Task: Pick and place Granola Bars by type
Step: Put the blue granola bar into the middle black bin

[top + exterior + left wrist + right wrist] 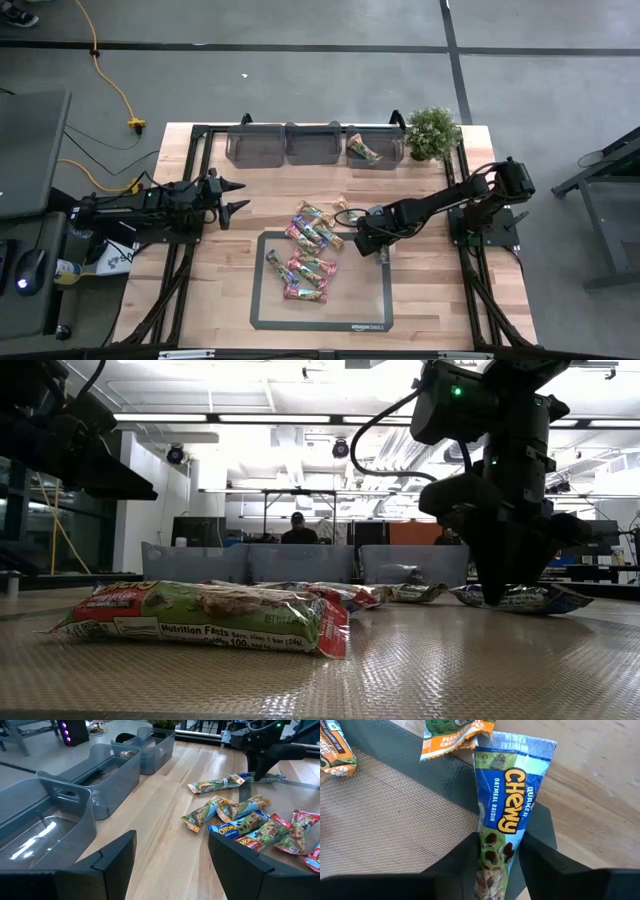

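Several granola bars (308,255) in red-pink, green-tan and blue wrappers lie on the dark mat (370,300) and on the wood just beyond its far edge. My right gripper (363,238) stands at the mat's far right part, pointing down, shut on a blue Chewy bar (507,795). That bar lies across the mat's edge onto the wood. A green-tan bar (452,737) lies just past it. My left gripper (240,196) hangs open over bare wood left of the bars, touching nothing; its fingers (117,855) show wide apart in the left wrist view. My right gripper (497,842) pinches the blue Chewy bar between its two fingers, around the middle of the wrapper (495,827). The fingers (505,575) come from above, pointing down, one on each long side of the bar. One end of the bar rests on the wood.
Three grey translucent bins (313,143) stand in a row at the table's far edge; the right one holds a bar (363,150). A small potted plant (433,132) stands right of them. Bare wood lies between the bins and the mat.
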{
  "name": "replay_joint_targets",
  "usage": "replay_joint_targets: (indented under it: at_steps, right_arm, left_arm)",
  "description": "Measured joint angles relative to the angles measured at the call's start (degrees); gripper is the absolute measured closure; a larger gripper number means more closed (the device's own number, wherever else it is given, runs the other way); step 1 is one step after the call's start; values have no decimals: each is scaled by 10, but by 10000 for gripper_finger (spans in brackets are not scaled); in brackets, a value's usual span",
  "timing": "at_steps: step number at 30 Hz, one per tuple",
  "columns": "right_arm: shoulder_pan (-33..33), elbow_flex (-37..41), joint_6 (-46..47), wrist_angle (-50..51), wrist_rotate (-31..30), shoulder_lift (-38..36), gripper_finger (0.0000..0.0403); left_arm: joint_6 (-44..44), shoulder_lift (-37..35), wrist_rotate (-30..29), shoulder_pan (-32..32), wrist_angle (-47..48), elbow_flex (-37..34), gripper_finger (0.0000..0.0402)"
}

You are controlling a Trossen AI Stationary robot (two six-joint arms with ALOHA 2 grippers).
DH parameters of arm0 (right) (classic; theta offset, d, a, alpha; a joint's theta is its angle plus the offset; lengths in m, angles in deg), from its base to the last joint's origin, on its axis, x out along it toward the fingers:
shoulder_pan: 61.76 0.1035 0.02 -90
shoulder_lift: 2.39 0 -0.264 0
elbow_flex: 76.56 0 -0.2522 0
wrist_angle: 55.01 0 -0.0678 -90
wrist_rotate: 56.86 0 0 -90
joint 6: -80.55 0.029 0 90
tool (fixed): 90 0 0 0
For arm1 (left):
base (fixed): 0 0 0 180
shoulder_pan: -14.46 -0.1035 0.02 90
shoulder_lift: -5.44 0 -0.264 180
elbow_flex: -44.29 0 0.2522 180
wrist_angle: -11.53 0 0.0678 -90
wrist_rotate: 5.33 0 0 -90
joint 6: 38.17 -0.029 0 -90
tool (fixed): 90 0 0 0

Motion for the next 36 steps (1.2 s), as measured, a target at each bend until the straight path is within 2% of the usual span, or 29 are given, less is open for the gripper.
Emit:
replay_joint_targets:
  at_steps: [12, 26, 29, 36]
  right_arm:
    - [1, -4, -7, 13, 7, -25, 329]
    - [1, -69, -69, 7, 27, -52, 344]
    - [1, -102, -99, -4, 10, -52, 344]
    - [-2, -181, -179, -99, -67, -53, 344]
  left_arm:
    - [0, 0, 0, 0, 0, 0, 159]
    - [0, 0, 0, 0, 0, 0, 159]
    - [0, 0, 0, 0, 0, 0, 159]
    - [0, 0, 0, 0, 0, 0, 159]
